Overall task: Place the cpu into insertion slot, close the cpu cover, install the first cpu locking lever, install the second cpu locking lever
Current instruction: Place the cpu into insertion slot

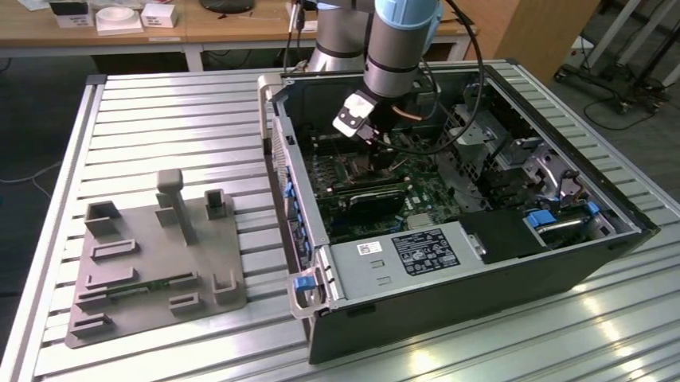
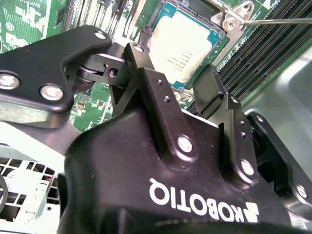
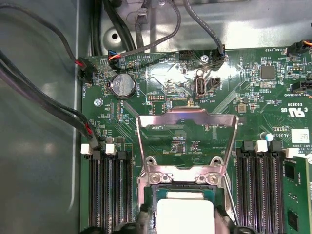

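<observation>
Spread pincer straddling the cpu seated in the insertion slot

Inside the black computer case (image 1: 457, 318), the gripper (image 1: 374, 153) hangs just over the insertion slot (image 3: 148, 197), where the pale square cpu (image 3: 185, 214) lies flat. In the second wrist view the gripper (image 2: 173, 66) has its two black fingers (image 2: 146, 80) held wide apart, one on either side of the cpu (image 2: 183, 46), with nothing pinched between them. Whether the tips brush the chip's edges I cannot tell. The cpu cover (image 3: 187, 116) is swung open, its silvery frame tipped back from the slot's far edge. A thin metal lever (image 2: 278, 21) runs out beside the slot, unlatched. Long black memory slots (image 3: 109, 190) flank the slot on both sides.
</observation>
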`<state>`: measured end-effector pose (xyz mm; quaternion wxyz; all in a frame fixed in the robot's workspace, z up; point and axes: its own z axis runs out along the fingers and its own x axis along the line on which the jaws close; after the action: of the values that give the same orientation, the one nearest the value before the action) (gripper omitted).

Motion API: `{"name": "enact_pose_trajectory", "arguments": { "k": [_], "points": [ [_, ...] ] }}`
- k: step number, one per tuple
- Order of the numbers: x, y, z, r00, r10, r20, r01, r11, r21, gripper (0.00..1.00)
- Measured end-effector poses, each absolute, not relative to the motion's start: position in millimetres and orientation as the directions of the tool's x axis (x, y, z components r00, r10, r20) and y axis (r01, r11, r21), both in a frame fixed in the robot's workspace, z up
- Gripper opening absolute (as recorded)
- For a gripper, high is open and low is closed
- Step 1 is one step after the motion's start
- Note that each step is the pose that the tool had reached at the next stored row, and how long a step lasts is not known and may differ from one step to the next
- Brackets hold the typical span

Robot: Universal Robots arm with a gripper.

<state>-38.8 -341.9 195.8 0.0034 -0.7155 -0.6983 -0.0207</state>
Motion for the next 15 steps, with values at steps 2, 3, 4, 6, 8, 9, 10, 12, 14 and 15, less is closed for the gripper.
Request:
{"name": "enact_pose_trajectory", "arguments": {
  "k": [2, 3, 4, 6, 8, 9, 10, 12, 14, 15],
  "points": [
    [-38.8, -341.9, 195.7, 0.024, 0.999, 0.035, 0.999, -0.025, 0.024, 0.6],
    [-38.8, -341.9, 195.6, 0.024, 0.999, 0.034, 0.999, -0.025, 0.024, 0.6],
    [-38.8, -341.9, 195.6, 0.024, 0.999, 0.034, 0.999, -0.025, 0.024, 0.6],
    [-38.8, -341.9, 195.6, 0.024, 0.999, 0.035, 0.999, -0.025, 0.024, 0.6],
    [-38.8, -341.9, 195.5, 0.024, 0.999, 0.035, 0.999, -0.025, 0.024, 0.6],
    [-38.8, -341.9, 195.5, 0.024, 0.999, 0.035, 0.999, -0.025, 0.024, 0.6],
    [-38.8, -341.9, 195.5, 0.024, 0.999, 0.035, 0.999, -0.025, 0.024, 0.6],
    [-38.8, -341.9, 195.5, 0.024, 0.999, 0.035, 0.999, -0.025, 0.024, 0.6],
    [-38.8, -341.9, 195.5, 0.024, 0.999, 0.035, 0.999, -0.025, 0.024, 0.62],
    [-38.8, -341.9, 195.5, 0.024, 0.999, 0.035, 0.999, -0.025, 0.024, 0.62]
  ]
}}
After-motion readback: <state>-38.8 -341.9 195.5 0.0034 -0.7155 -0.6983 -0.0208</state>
